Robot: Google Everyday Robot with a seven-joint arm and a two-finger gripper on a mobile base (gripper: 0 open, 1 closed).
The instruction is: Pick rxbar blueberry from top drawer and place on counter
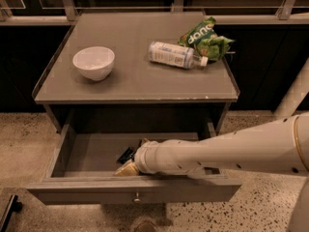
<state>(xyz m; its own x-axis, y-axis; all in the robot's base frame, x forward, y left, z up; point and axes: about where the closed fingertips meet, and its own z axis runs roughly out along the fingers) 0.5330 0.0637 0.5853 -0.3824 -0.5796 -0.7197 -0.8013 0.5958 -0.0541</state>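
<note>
The top drawer [135, 190] stands pulled open below the counter [140, 83]. The rxbar blueberry [126, 154], a small dark flat wrapper, lies on the drawer floor near the middle. My gripper [125, 168] is down inside the drawer at the end of the white arm, which reaches in from the right. Its yellowish tip is just in front of the bar, close to the front panel. Whether it touches the bar does not show. Part of the bar is hidden behind my wrist.
On the counter stand a white bowl [93, 62] at the left, a white plastic bottle [174, 55] lying on its side, and a green chip bag [205, 38] at the back right. The drawer knob [137, 195] is on the front panel. Speckled floor surrounds the cabinet.
</note>
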